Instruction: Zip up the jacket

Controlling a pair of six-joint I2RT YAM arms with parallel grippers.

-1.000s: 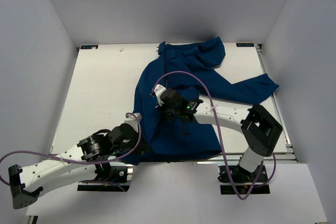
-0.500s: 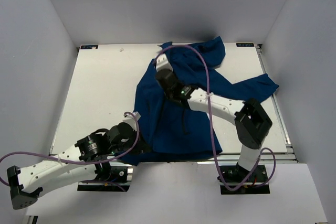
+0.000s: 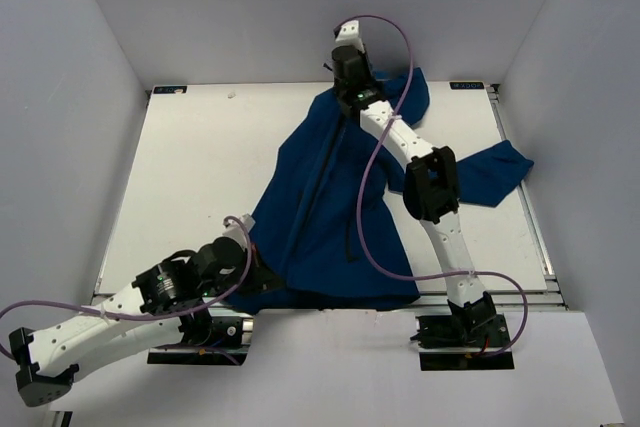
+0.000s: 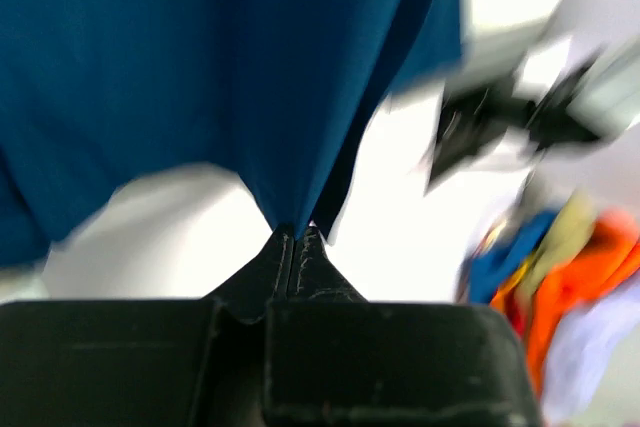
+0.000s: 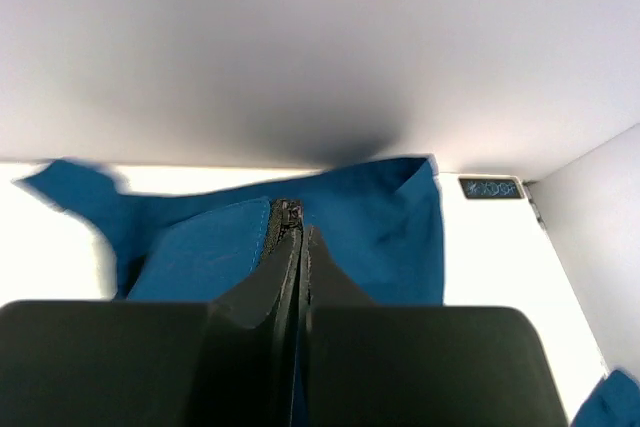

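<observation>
The desk (image 3: pixel 190 177), one of it, carries one jacket (image 3: pixel 320 217). The jacket lies slantwise across the middle and right of the desk, pulled taut between its near hem and its collar at the far edge. One sleeve (image 3: pixel 492 169) is spread to the right. A second sleeve cannot be picked out for certain in the bunched cloth at the far edge.

There are two arms. The right arm (image 3: pixel 430 187) is stretched almost to full reach over the jacket toward the back wall. The left arm (image 3: pixel 110 312) is folded low at the near edge.

There are two hands, and both are clenched. The left hand (image 4: pixel 297 237) pinches the bottom hem, with cloth fanning up from its tips. The right hand (image 5: pixel 296 227) grips the slider (image 5: pixel 290 211) up at the collar.

One zipper (image 3: pixel 322 172) shows as a dark line running from the hem toward the collar, with the two front panels meeting along it.

By my reading the task is nearly done: the slider sits at or just below the collar, and the front looks closed below it. Whether the last teeth are joined cannot be told, because the hand hides them. What is left seems to be any final pull, then letting go at both ends.
</observation>
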